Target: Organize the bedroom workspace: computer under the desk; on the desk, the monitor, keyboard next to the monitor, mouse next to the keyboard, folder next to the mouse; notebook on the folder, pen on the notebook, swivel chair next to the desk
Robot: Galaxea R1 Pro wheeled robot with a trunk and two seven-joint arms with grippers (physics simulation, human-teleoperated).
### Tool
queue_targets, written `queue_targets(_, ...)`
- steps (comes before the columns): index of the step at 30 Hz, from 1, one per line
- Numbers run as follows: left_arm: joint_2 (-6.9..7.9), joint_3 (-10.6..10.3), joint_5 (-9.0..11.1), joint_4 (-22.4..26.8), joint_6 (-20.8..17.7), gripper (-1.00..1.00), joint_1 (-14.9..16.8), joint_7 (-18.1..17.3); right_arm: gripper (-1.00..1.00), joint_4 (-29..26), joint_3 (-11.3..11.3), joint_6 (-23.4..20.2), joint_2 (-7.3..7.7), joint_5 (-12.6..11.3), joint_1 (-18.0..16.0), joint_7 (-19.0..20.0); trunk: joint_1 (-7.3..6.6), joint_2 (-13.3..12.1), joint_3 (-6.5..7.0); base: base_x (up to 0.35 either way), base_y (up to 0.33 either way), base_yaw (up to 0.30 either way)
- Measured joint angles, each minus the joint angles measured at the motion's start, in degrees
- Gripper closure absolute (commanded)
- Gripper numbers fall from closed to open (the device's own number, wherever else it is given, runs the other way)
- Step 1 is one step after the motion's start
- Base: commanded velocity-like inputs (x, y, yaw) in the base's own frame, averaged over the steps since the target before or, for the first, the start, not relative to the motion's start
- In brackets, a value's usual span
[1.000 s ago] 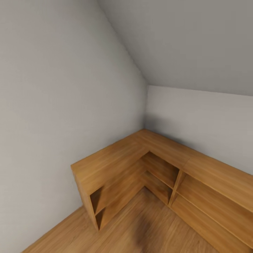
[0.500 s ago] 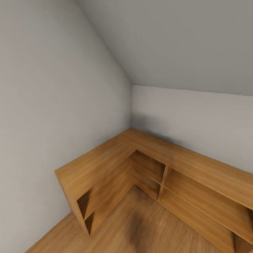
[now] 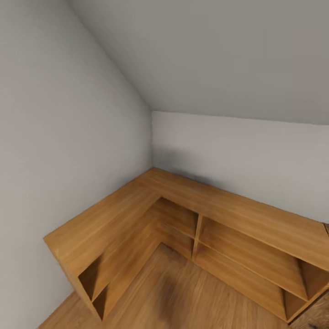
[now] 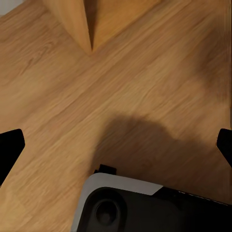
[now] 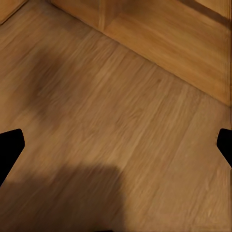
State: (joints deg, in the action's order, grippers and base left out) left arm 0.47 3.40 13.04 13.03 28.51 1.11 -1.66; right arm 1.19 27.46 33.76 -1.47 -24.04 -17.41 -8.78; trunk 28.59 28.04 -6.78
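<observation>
The desk, monitor, keyboard, mouse, folder, notebook, pen and swivel chair are all out of view. In the left wrist view my left gripper (image 4: 116,145) hangs open over bare wooden floor, its black fingertips (image 4: 9,147) far apart at the picture's edges, with nothing between them. My right gripper (image 5: 116,145) is open in the same way over the floor, and two black fingertips show at the side edges of the right wrist view.
A low light-wood L-shaped shelf unit (image 3: 137,205) with open compartments fills the room corner under a sloped grey ceiling. Wooden floor (image 3: 183,297) lies in front of it. My own base (image 4: 135,205) shows under the left gripper, and a shelf corner (image 4: 84,24) stands beyond.
The whole head view has shifted: the camera has turned right, so the shelf unit sits further left and more of its right-hand run shows.
</observation>
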Motion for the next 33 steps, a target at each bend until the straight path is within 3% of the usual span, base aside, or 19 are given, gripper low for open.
queue_targets(16, -0.02, -0.2, -0.1, -2.0, 0.1, -1.0, 0.0, 0.0, -1.0, 0.0, 0.0, 0.0, -0.07, 0.0, 0.0, 0.0, 0.0, 0.0, -0.05, 0.283, 0.0, -0.262)
queue_targets(33, -0.02, -0.2, -0.1, -2.6, 0.1, -1.0, 0.0, 0.0, -1.0, 0.0, 0.0, 0.0, -0.07, 0.0, 0.0, 0.0, 0.02, 0.0, -0.52, 0.033, 0.0, -0.251)
